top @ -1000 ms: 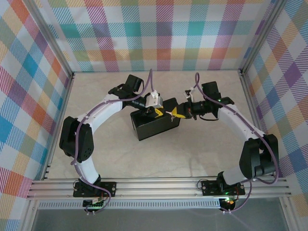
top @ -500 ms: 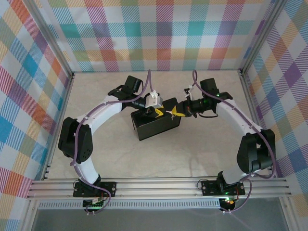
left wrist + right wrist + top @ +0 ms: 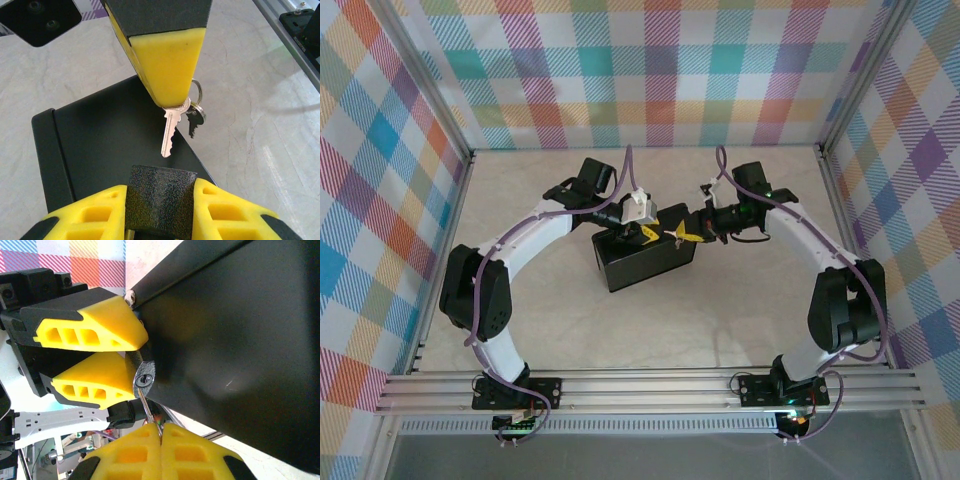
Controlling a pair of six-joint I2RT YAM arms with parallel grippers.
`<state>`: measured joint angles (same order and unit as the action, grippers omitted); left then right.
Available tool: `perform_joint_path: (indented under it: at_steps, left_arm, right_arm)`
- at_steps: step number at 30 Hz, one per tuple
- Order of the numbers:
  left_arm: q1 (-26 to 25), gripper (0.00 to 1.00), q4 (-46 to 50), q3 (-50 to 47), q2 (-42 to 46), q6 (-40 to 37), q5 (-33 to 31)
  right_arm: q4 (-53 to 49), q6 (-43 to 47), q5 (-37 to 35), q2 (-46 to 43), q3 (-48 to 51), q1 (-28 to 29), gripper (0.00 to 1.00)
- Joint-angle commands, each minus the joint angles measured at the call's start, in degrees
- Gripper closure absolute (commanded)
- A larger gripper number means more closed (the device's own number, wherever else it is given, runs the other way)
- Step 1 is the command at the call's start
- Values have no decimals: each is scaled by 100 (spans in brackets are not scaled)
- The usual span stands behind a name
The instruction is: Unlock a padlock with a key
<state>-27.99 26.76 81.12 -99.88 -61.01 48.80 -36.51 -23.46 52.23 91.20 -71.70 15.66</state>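
Now the padlock [image 3: 160, 199] sits pinched in my left gripper [image 3: 136, 351] above the black box. The key [image 3: 169, 132], nipped between my right gripper's [image 3: 161, 427] closed tips, has edged nearer the keyhole, so insertion looks imminent.

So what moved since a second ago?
The right arm swung its elbow in toward the left, and its wrist edged left and a bit farther back. Nothing was grabbed or dropped. The right end effector stays shut on the key, the left end effector stays shut on the padlock, and the box hasn't moved.
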Motion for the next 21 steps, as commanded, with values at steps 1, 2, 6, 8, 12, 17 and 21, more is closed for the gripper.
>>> perform_joint_path:
  at_steps: [1, 2, 6, 8, 12, 17, 21]
  left_arm:
    - [8, 87, -101, -53, 258, 11, 266]
    - [6, 87, -101, -55, 258, 12, 270]
    - [9, 87, -127, -92, 268, 32, 273]
    - [5, 87, -158, -105, 268, 52, 273]
    - [4, 87, -174, -106, 274, 63, 272]
    - [4, 87, -180, -123, 290, 74, 271]
    - [5, 87, -180, -146, 298, 89, 255]
  right_arm:
    - [15, 22, 45, 76, -193, -28, 100]
    - [-4, 22, 20, 91, -207, -26, 100]
    - [152, -102, 16, 105, -197, -11, 100]
    - [151, -107, 16, 131, -234, 11, 100]
    - [162, -126, -19, 177, -276, 67, 100]
    - [164, -141, -56, 224, -301, 145, 100]
    - [170, -132, -77, 230, -288, 143, 100]
